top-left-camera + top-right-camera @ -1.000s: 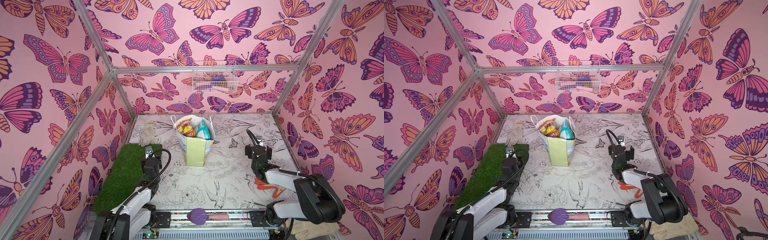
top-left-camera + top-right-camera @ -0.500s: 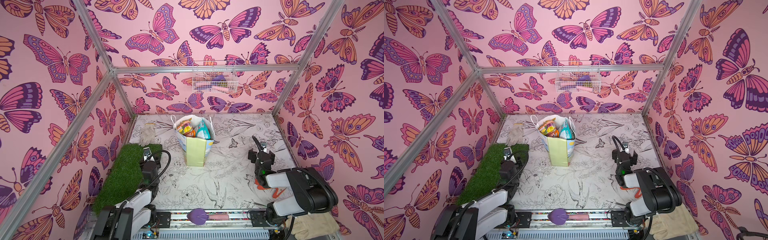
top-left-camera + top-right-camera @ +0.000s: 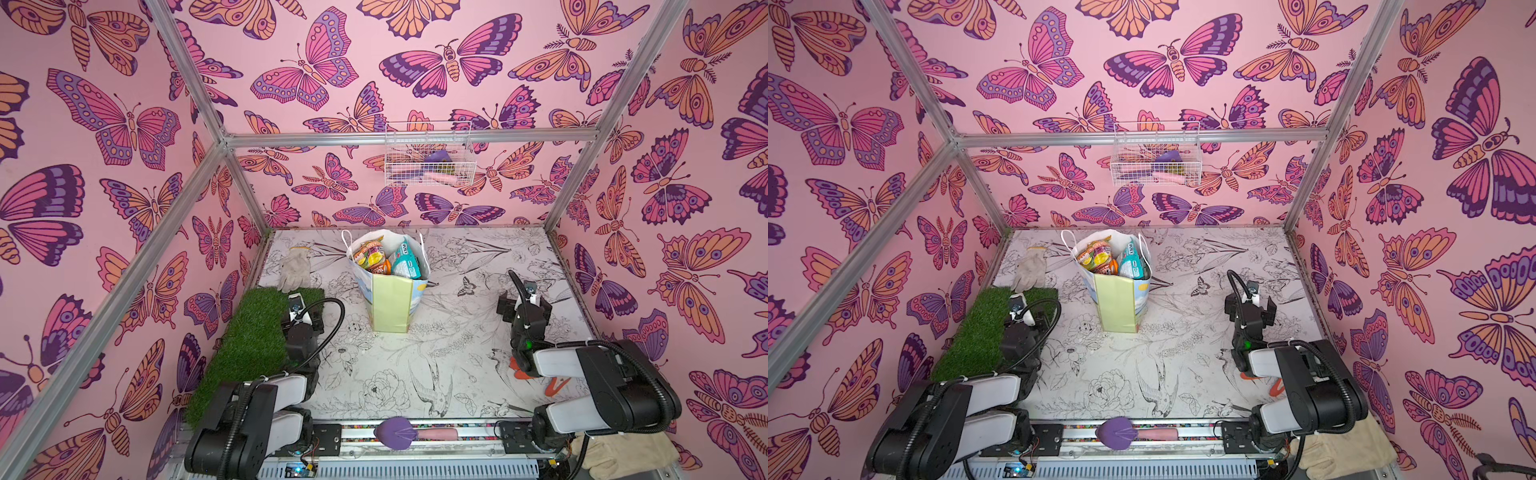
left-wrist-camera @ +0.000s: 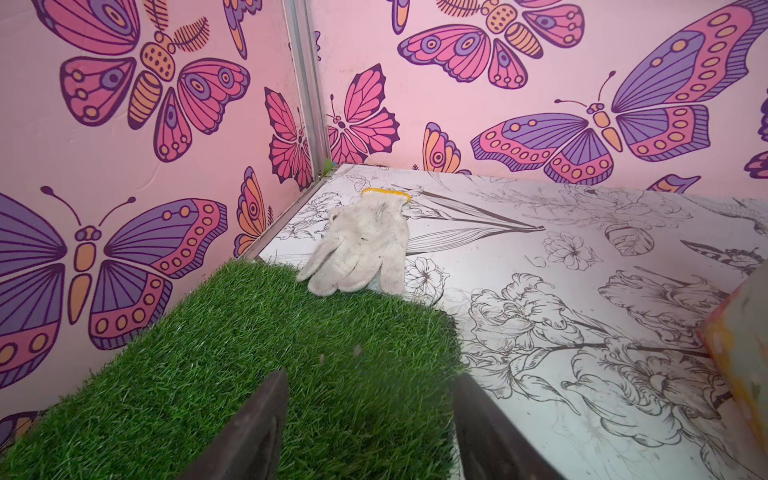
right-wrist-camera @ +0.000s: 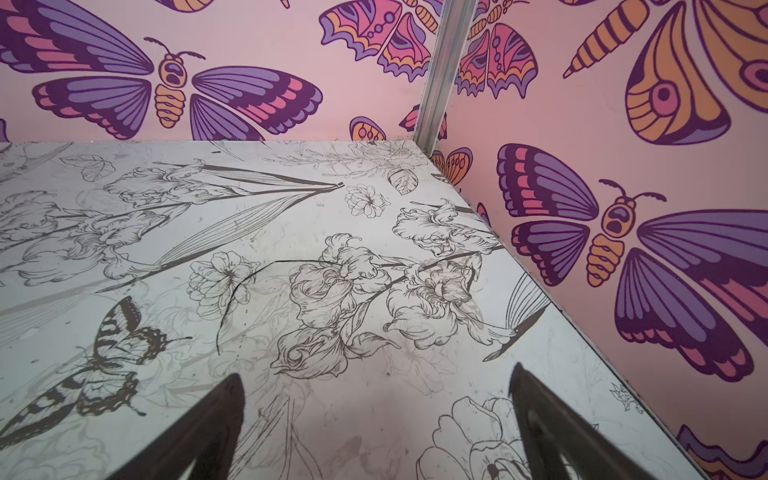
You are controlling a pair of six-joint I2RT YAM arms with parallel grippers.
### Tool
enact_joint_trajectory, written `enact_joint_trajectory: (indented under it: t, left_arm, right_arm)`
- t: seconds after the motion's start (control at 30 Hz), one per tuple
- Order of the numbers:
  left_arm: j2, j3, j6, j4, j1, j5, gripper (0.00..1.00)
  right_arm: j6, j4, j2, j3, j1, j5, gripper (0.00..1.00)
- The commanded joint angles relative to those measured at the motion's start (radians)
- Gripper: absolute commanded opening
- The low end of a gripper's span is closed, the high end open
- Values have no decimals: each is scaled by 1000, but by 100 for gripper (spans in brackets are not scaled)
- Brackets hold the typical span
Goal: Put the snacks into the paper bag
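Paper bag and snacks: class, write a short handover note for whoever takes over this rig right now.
Left gripper: open, empty, above the edge of the grass mat.
Right gripper: open, empty, above the table on its right side.
Paper bag: upright mid-table, snacks standing inside it.
Done: no loose packet shows on the table in both top views.
To do: probably nothing; the bag's depths are hidden, so check the count.
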Motion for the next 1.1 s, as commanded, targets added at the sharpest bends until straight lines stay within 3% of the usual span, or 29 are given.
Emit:
enact_joint_trajectory:
  t: [0.0,0.07,0.17,0.2,0.23,0.33,0.5,0.67,0.83,0.97,1.07]
  left_arm:
    - [46,-21,14,119,8,27,67]
    - [84,-27,15,150,13,30,70]
    - [272,-19,5,339,31,28,75]
    - [262,8,37,293,31,75,75]
    - [257,14,54,274,28,107,100]
    - [284,6,65,322,24,124,99]
    - [325,2,116,338,6,210,99]
    - [370,37,170,338,-33,199,99]
    - [369,35,170,339,-33,199,99]
    - [365,30,176,338,-35,208,99]
    - [360,25,181,339,-35,221,99]
  right_arm:
    - [1,54,-14,-6,0,0,99]
    - [-2,82,-12,-21,4,-1,99]
    - [-29,189,4,-66,24,4,99]
    - [-43,242,21,-85,35,7,99]
    - [-61,297,37,-101,47,8,99]
    - [-108,415,88,-132,83,7,99]
    - [-110,416,93,-126,84,10,99]
    - [-99,378,93,-103,76,14,99]
    - [-26,183,70,-39,-10,-111,99]
    - [25,-4,87,72,-49,-107,99]
    - [63,-94,77,109,-95,-169,99]
